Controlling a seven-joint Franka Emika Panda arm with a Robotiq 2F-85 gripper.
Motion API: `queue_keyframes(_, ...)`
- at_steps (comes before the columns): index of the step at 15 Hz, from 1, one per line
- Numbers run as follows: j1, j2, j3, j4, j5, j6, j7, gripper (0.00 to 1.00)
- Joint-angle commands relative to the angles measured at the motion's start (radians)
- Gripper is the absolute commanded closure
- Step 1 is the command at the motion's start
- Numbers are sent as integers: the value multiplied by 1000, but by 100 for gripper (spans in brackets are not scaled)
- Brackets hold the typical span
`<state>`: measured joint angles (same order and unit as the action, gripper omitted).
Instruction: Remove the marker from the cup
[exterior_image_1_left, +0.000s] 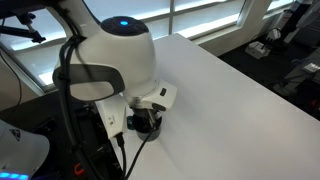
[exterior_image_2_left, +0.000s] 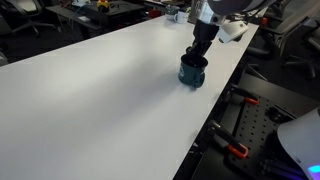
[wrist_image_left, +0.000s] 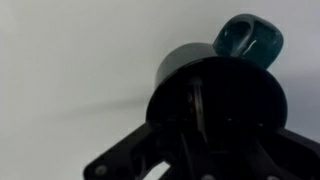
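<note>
End effector hangs directly over the cup, its tip at the rim; in the wrist view the jaws stand nearly closed, most likely holding the marker. Marker shows only as a faint thin stick upright in the dark interior; its colour cannot be told. Judged light, stiff and smooth; hold the upper shaft across its width, then lift straight up, since a tilted pull could tip the small cup. Handle projects to one side; avoid it. Cup stands near a tabletop edge; broad bare surface lies opposite.
</note>
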<state>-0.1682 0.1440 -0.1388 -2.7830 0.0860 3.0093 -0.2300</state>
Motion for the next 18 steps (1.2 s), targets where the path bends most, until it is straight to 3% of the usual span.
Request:
queue_keyframes(1,-6,24,-12,0,-28,34,-29,95)
queue_keyframes(5,-5,-13,-19,1,-83,-24,18,95)
queue_keyframes(10,9,-136,-30,18,-148,-205,71,95)
queue_keyframes(18,26,-324,-8,77,-102,-505,50,95)
